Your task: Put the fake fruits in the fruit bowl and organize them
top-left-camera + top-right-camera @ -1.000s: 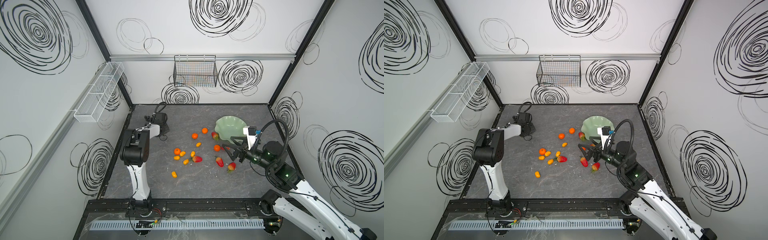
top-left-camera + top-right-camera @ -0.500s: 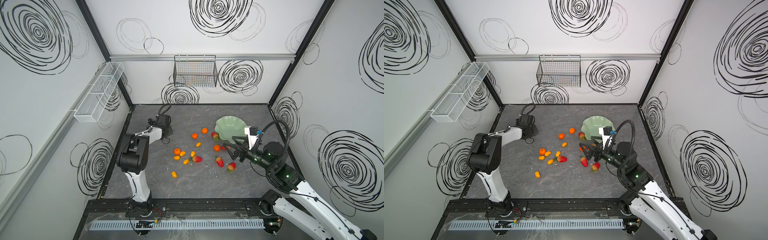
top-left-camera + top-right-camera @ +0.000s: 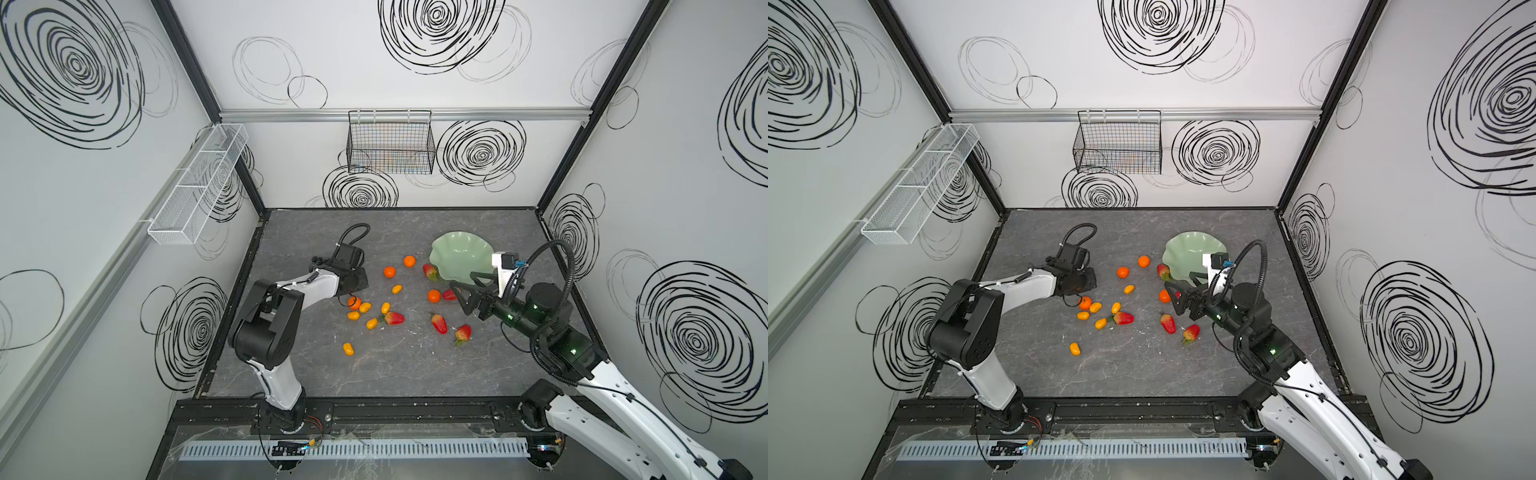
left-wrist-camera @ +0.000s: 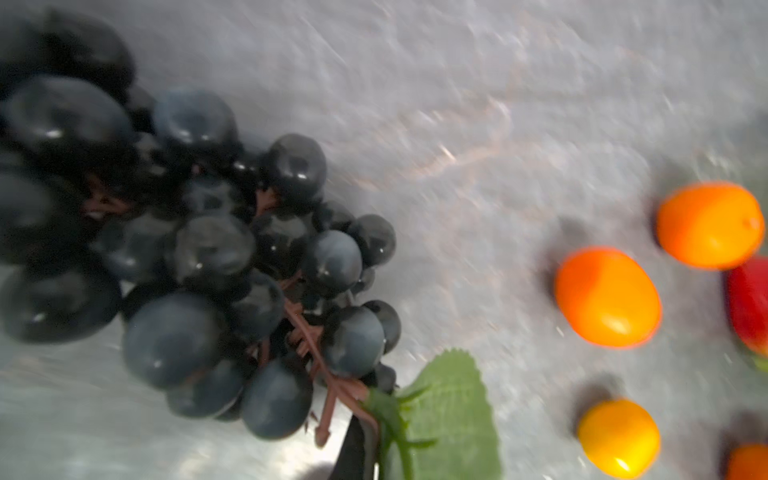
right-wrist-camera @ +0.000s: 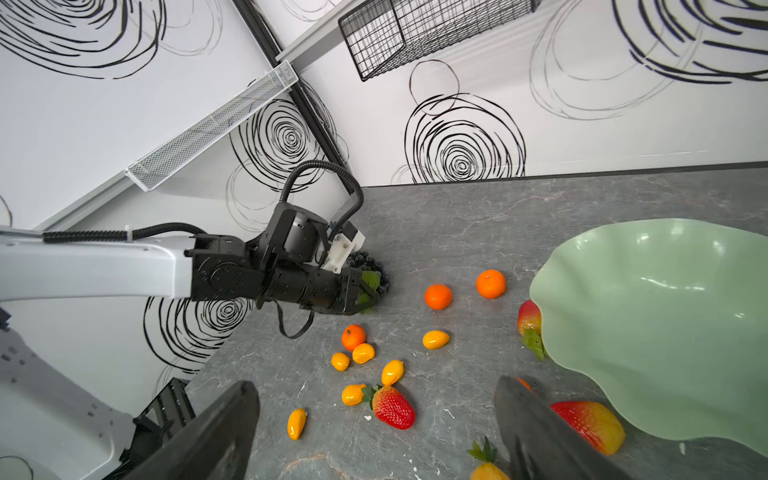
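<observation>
**Left wrist view: grapes pinched by the stem, loose fruit across the table**

Seen close up, the dark grape bunch (image 4: pixel 208 249) is held by the left gripper (image 5: pixel 369 297). Its jaws are pressed together on the brown stem, right beside the green leaf (image 4: pixel 449 415). Whether the bunch rests on the grey table (image 3: pixel 374 374) cannot be told. It is over the table's left side, well apart from the mint-green fruit bowl (image 3: pixel 461 253) at the rear right.

Between the two, tangerines (image 3: pixel 409 261), kumquats (image 3: pixel 365 307) and strawberries (image 3: pixel 393 318) lie scattered on the stone-patterned top. One of the strawberries sits against the bowl's ruffled rim.

The right gripper (image 5: pixel 376 384) hovers just in front of the bowl, jaws spread wide and holding nothing, with a strawberry and a tangerine near one finger.

A black wire basket (image 3: pixel 390 143) hangs on the back wall. A white mesh tray (image 3: pixel 195 187) runs along the left wall.
</observation>
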You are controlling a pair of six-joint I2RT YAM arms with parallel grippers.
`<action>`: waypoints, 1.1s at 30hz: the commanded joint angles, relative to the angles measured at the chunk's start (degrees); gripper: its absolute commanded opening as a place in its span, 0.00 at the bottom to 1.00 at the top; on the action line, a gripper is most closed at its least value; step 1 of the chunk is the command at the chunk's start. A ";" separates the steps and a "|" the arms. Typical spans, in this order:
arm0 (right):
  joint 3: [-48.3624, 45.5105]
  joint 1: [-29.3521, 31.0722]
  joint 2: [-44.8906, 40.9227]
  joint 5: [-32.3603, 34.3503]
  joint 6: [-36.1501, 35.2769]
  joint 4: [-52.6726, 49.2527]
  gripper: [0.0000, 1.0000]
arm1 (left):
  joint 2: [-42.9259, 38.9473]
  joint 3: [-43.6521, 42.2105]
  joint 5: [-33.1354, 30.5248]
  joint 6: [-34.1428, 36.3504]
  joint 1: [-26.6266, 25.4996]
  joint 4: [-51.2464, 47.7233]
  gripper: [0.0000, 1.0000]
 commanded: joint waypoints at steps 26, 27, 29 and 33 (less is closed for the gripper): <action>-0.43 -0.93 3.68 -0.95 1.19 -1.24 0.92 | -7.56 2.54 -5.51 4.48 -7.92 -9.37 0.39; -0.32 -0.86 3.92 -1.19 0.93 -1.20 0.92 | -7.86 2.15 -5.68 5.22 -7.88 -9.56 0.38; -0.30 -0.81 4.06 -2.25 0.49 -0.78 0.92 | -7.86 1.35 -4.62 6.63 -7.86 -9.17 0.37; -0.30 -0.57 3.26 -6.22 -0.24 1.41 0.91 | -6.76 0.81 -4.07 8.16 -8.46 -9.25 0.36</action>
